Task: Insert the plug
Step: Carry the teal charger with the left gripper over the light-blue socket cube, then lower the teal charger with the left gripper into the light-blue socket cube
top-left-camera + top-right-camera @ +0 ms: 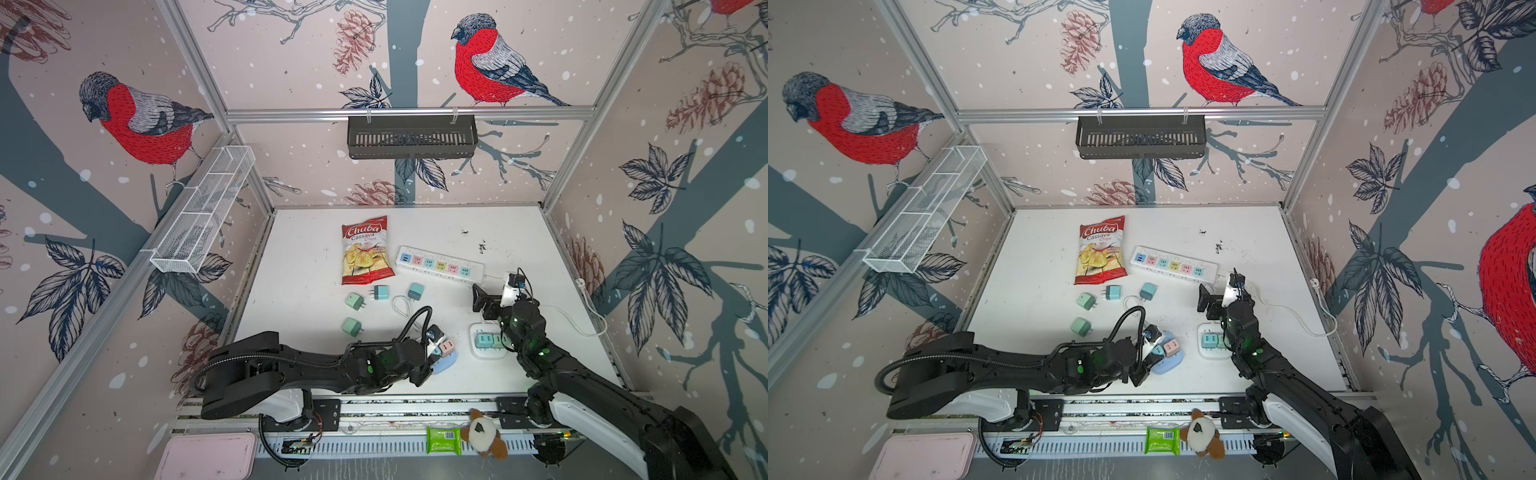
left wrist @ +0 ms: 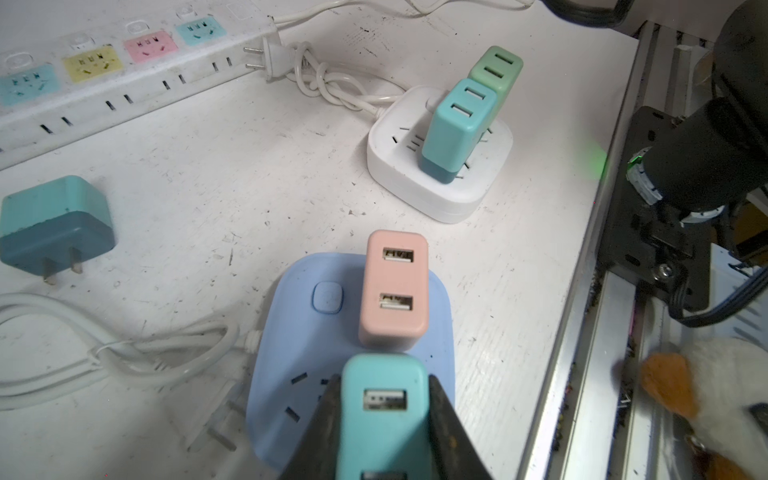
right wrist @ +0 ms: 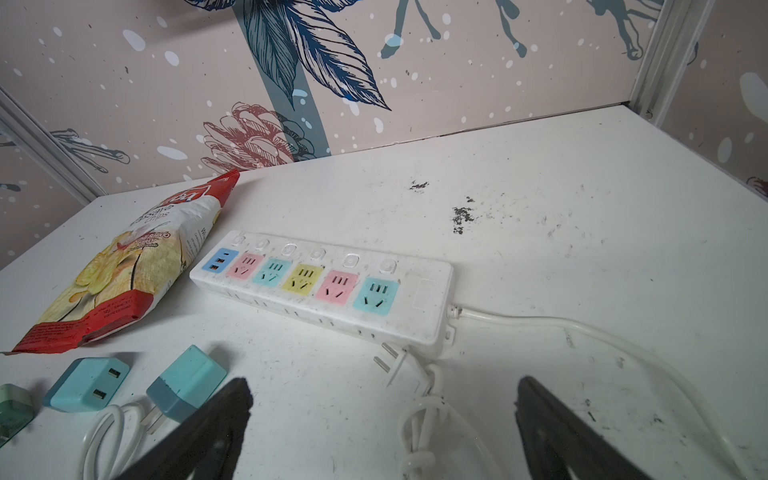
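Observation:
My left gripper (image 2: 382,382) is shut on a teal plug (image 2: 384,415), one black finger on each side of it. The plug stands upright over the blue socket block (image 2: 299,332), right beside a pink plug (image 2: 395,291) that sits in the same block. The teal plug's base and prongs are hidden, so I cannot tell whether they are in the slots. In both top views the block (image 1: 444,365) (image 1: 1167,365) lies near the front edge. My right gripper (image 3: 384,395) (image 1: 482,301) hangs open and empty near the cord end of the long power strip (image 3: 324,286).
A white square socket (image 2: 415,191) carries a teal plug (image 2: 457,129) and a green one (image 2: 498,70). Several loose plugs (image 1: 381,292) (image 1: 354,301) and a chips bag (image 1: 365,249) lie mid-table. White cords (image 2: 83,353) trail beside the blue block.

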You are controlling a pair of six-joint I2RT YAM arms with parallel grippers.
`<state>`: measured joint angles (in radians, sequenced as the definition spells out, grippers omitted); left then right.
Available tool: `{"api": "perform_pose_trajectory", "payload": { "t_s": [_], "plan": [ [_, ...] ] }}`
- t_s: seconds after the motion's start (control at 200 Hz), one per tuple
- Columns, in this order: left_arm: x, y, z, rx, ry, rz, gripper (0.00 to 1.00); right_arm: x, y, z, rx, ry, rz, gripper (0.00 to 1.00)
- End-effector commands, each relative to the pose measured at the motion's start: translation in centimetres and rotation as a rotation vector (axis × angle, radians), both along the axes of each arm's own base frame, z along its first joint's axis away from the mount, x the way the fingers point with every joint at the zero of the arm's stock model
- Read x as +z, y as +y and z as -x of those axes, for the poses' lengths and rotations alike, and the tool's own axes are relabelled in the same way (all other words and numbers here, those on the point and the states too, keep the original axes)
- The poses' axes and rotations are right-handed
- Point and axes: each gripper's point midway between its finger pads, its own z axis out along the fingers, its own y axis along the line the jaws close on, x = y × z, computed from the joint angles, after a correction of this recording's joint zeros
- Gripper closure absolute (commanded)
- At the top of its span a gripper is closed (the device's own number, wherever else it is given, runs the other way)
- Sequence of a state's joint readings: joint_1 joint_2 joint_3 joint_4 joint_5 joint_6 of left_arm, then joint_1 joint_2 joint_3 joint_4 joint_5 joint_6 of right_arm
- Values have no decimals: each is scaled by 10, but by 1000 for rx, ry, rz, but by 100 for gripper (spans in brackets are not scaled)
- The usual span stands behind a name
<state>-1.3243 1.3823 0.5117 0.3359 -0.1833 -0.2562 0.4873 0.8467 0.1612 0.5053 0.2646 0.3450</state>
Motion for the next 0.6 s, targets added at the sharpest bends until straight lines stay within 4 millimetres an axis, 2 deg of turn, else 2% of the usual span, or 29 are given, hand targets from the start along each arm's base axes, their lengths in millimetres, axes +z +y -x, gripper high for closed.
{"api": "perform_pose_trajectory", "payload": {
  "t_s": [0.0, 0.22, 0.595],
  "plan": [
    [-13, 13, 9, -24, 34, -57, 100, 1, 0, 0, -3, -3, -17, 0],
    [-19, 23, 13, -33, 48, -97, 100, 2, -1, 0, -3, -3, -21, 0],
    [-53, 21, 18, -56, 77, -159, 100, 1, -1, -1, -6, 0, -22, 0]
  ]
}}
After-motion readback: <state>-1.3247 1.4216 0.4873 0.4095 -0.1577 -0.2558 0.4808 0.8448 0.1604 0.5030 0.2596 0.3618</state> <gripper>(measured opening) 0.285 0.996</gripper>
